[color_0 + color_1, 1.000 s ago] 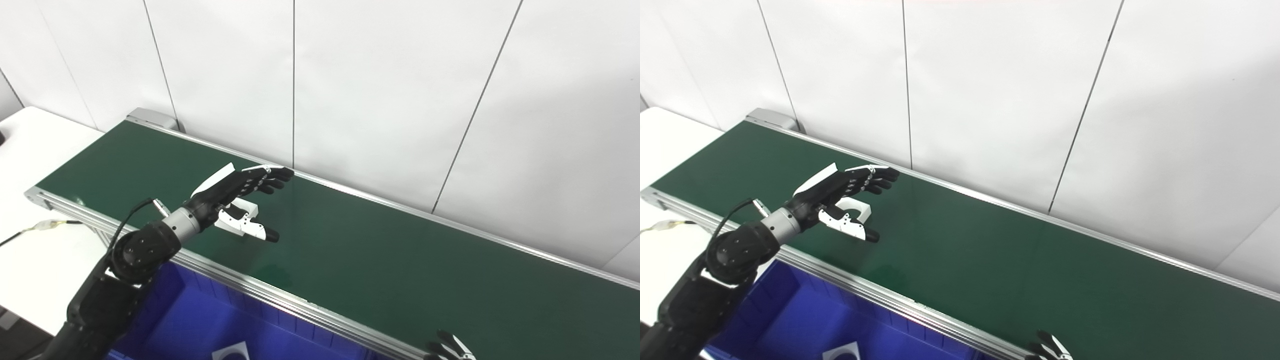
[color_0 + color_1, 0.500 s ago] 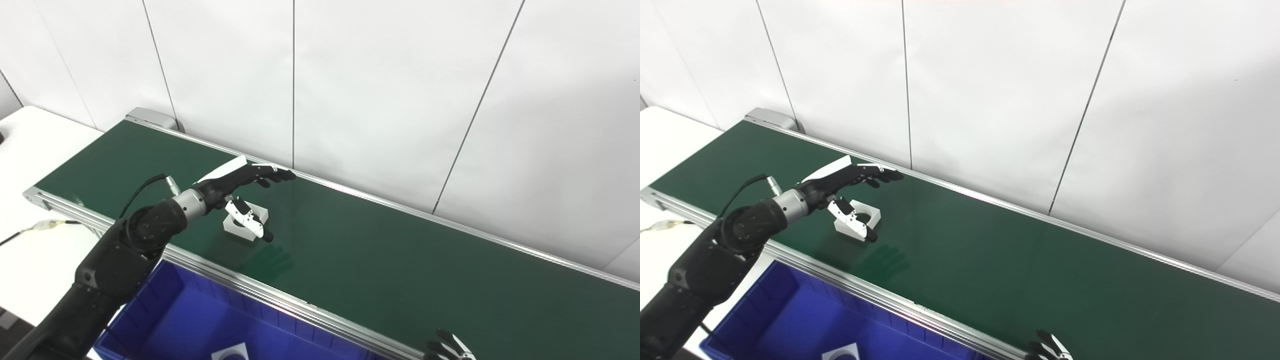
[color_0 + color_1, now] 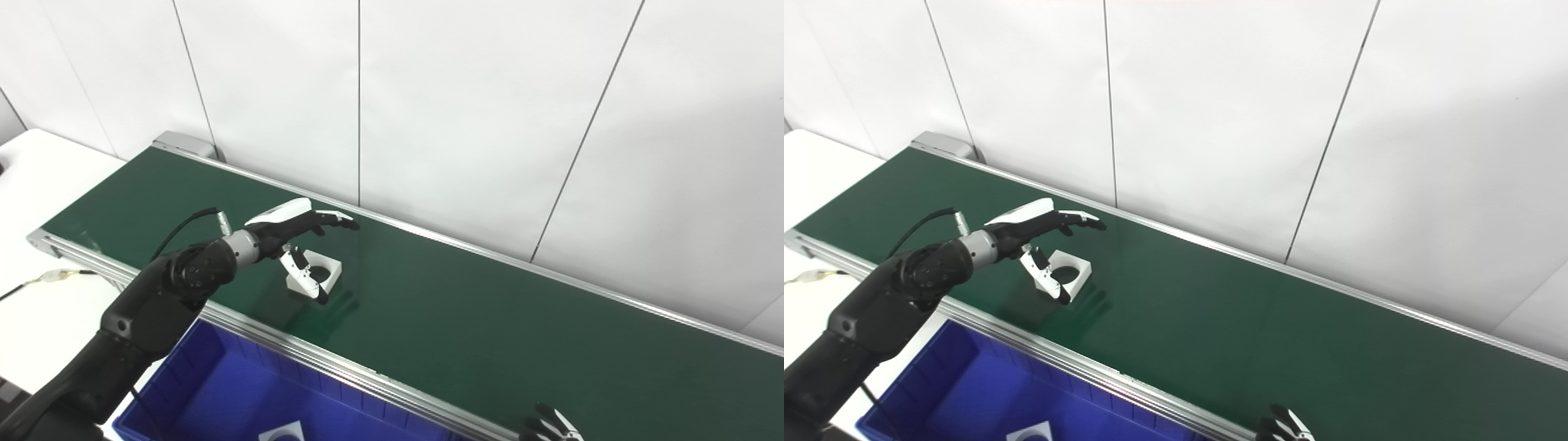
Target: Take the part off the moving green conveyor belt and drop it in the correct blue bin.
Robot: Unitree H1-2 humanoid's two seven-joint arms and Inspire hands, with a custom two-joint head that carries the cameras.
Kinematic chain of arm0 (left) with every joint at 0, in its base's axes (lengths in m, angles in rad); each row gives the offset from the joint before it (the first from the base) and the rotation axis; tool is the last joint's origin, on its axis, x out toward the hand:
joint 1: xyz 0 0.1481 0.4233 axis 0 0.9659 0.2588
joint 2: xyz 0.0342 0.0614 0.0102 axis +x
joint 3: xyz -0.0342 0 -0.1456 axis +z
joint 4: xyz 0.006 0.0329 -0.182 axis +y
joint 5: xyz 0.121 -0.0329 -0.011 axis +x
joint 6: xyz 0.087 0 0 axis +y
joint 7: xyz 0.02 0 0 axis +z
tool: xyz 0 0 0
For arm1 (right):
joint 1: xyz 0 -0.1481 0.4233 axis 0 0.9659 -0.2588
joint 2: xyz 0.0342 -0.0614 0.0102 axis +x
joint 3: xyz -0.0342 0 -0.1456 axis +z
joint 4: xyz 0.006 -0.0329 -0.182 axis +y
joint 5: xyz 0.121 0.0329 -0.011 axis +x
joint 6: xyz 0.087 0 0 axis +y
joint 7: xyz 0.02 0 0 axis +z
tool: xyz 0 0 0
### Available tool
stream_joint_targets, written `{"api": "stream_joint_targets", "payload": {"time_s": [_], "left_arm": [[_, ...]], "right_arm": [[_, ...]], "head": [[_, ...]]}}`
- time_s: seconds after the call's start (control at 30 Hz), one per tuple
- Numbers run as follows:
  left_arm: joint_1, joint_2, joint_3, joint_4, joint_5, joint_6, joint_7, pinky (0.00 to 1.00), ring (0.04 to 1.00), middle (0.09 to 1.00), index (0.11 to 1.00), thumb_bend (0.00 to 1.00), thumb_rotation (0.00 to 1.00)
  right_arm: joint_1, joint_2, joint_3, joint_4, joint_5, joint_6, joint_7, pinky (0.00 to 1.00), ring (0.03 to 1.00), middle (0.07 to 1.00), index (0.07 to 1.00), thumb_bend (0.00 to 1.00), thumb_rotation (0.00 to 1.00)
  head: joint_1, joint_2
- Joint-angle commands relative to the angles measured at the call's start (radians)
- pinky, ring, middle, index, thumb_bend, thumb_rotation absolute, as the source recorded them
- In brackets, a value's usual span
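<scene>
A white square part [image 3: 323, 272] with a round hole lies flat on the green conveyor belt [image 3: 465, 318]. My left hand [image 3: 293, 228] hovers over it, open, palm turned down, fingers stretched past its far side and the thumb [image 3: 304, 273] hanging down at its near left edge. Nothing is gripped. In the right eye view the part [image 3: 1072, 270] shows the same way under the left hand [image 3: 1038, 223]. Only the fingertips of my right hand [image 3: 548, 425] peek in at the bottom edge, spread apart.
A blue bin [image 3: 245, 398] sits below the belt's near rail [image 3: 343, 370], with a white part [image 3: 282, 433] lying in it. A white table [image 3: 37, 184] and a cable [image 3: 43, 278] are at the left. White wall panels stand behind the belt.
The part has ridden right along the belt. My left hand has followed it, rolled palm down and lowered the thumb beside it. The right hand has not moved.
</scene>
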Motion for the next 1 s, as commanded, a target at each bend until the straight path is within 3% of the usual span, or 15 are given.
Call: {"api": "stream_joint_targets", "payload": {"time_s": [0.0, 0.13, 0.27, 0.5, 0.73, 0.87, 0.97], "left_arm": [[-0.05, 0.035, 0.004, 0.0, 0.008, -0.025, 0.013, 0.77, 0.9, 0.901, 0.864, 0.96, 0.0], [-0.052, 0.029, -0.008, 0.025, 0.03, -0.042, 0.03, 0.78, 0.897, 0.902, 0.872, 0.95, 0.0], [-0.048, 0.015, -0.017, 0.027, 0.056, -0.001, 0.027, 0.81, 0.909, 0.909, 0.871, 0.92, 0.0], [-0.047, -0.014, -0.035, 0.048, 0.081, -0.003, 0.045, 0.87, 0.896, 0.894, 0.864, 0.89, 0.0], [-0.048, -0.045, -0.048, 0.068, 0.102, 0.024, 0.062, 0.82, 0.839, 0.846, 0.874, 0.89, 0.0], [-0.048, -0.056, -0.061, 0.072, 0.121, 0.013, 0.082, 0.87, 0.902, 0.901, 0.874, 0.88, 0.0], [-0.05, -0.068, -0.077, 0.072, 0.148, 0.01, 0.107, 0.86, 0.887, 0.884, 0.87, 0.88, 0.0]], "right_arm": [[-0.002, 0.004, 0.0, -0.025, 0.004, -0.057, 0.002, 0.61, 0.692, 0.761, 0.84, 0.53, 0.57], [-0.001, 0.005, 0.0, -0.027, 0.0, -0.056, 0.0, 0.61, 0.688, 0.759, 0.84, 0.53, 0.57], [0.001, 0.005, 0.002, -0.029, 0.002, -0.057, 0.002, 0.61, 0.691, 0.761, 0.841, 0.54, 0.58], [0.0, 0.007, 0.003, -0.027, 0.007, -0.058, 0.002, 0.61, 0.689, 0.759, 0.837, 0.55, 0.58], [0.002, 0.008, 0.004, -0.031, 0.004, -0.055, 0.003, 0.6, 0.691, 0.761, 0.84, 0.55, 0.58], [0.005, 0.008, 0.007, -0.03, 0.007, -0.059, 0.003, 0.6, 0.688, 0.76, 0.839, 0.55, 0.57], [0.006, 0.009, 0.008, -0.032, 0.002, -0.057, 0.003, 0.6, 0.687, 0.76, 0.839, 0.55, 0.57]], "head": [[0.0, 0.001], [-0.004, 0.003], [-0.004, 0.004], [-0.009, 0.005], [-0.015, 0.005], [-0.014, 0.005], [-0.018, 0.006]]}}
